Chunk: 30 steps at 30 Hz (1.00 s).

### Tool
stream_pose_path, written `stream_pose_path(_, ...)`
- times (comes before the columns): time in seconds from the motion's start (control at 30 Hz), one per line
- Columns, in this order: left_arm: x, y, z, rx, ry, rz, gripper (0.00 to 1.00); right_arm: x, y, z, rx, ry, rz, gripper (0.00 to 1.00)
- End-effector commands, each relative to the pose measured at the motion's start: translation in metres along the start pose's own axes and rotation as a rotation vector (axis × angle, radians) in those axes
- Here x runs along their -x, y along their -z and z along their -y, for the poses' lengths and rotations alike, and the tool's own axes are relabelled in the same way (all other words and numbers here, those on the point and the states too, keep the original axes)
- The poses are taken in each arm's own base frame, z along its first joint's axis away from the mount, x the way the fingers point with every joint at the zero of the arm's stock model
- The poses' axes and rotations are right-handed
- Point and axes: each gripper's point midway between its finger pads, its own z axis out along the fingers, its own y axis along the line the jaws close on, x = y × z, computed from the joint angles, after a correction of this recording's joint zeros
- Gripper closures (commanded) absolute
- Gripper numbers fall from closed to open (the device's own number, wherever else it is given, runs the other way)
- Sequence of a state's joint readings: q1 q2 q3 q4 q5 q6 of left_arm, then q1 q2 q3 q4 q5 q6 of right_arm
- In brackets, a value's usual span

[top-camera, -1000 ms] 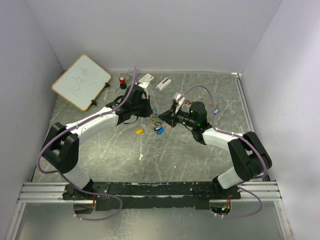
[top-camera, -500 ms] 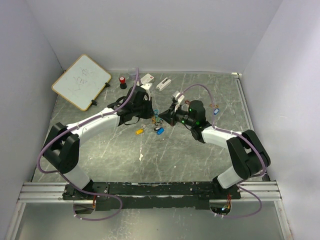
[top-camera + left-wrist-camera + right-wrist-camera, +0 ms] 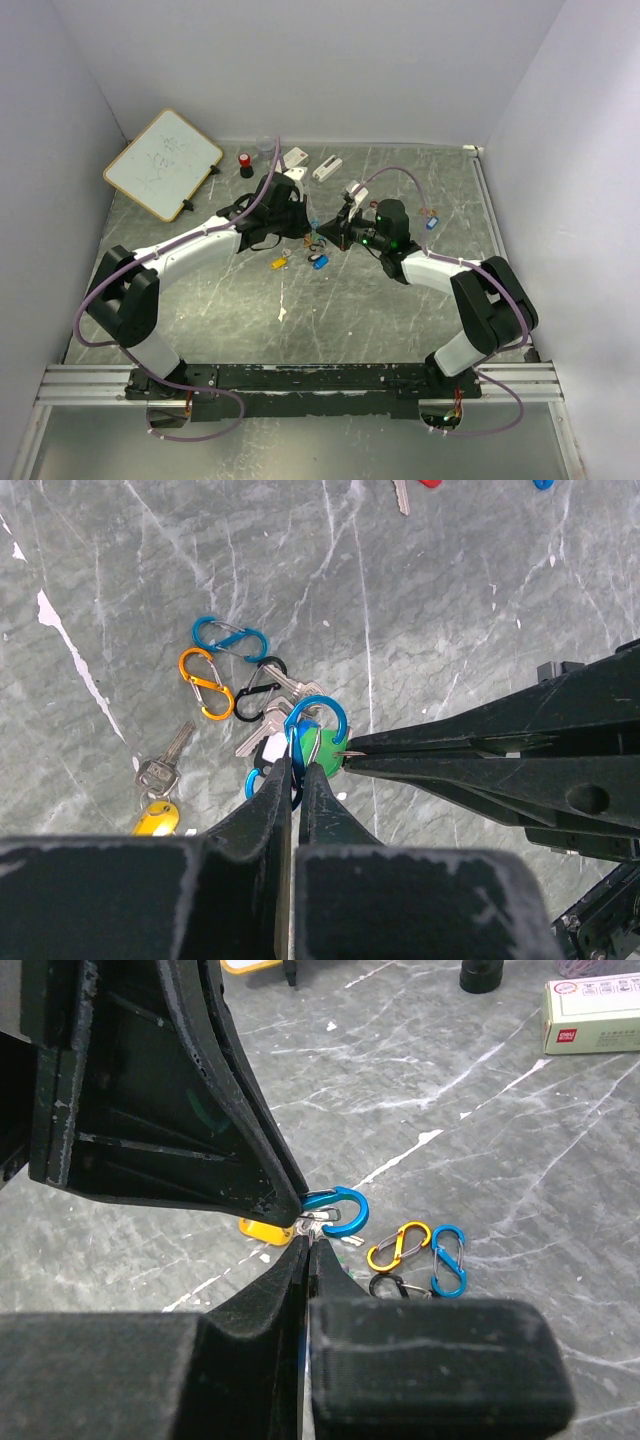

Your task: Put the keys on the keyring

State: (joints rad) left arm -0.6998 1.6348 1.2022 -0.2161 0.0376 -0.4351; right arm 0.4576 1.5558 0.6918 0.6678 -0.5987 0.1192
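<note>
We see a grey marbled table (image 3: pixel 200 300) boxed in by plain white walls (image 3: pixel 300 70), with a whiteboard (image 3: pixel 163 163) in the left rear corner. The keys lie mid-table: a yellow-headed key (image 3: pixel 156 817) at the left, bare silver keys (image 3: pixel 270 718) beside loose clips (image 3: pixel 205 683), and a green-headed key (image 3: pixel 325 760) under a blue clip (image 3: pixel 318 715). The left gripper (image 3: pixel 297 770) is pinched tight on that blue clip. The right gripper (image 3: pixel 347 754) is closed too, its tips against the clip's wire gate; we cannot tell whether it grips.
</note>
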Motion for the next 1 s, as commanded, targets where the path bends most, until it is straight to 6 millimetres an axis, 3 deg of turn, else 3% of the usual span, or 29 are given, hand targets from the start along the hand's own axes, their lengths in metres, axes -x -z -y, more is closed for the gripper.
stream_pose_path(0.0, 0.0145, 0.0031, 0.0108, -0.015, -0.001, 0.032, 0.93, 0.0086, -0.0031, 0.0045, -0.008, 0.001, 0.020, 1.00)
stream_pose_path(0.97, 0.0080, 0.0000, 0.0121, -0.006, -0.008, 0.006, 0.93, 0.0169, -0.0015, 0.0070, -0.029, 0.019, 0.043, 1.00)
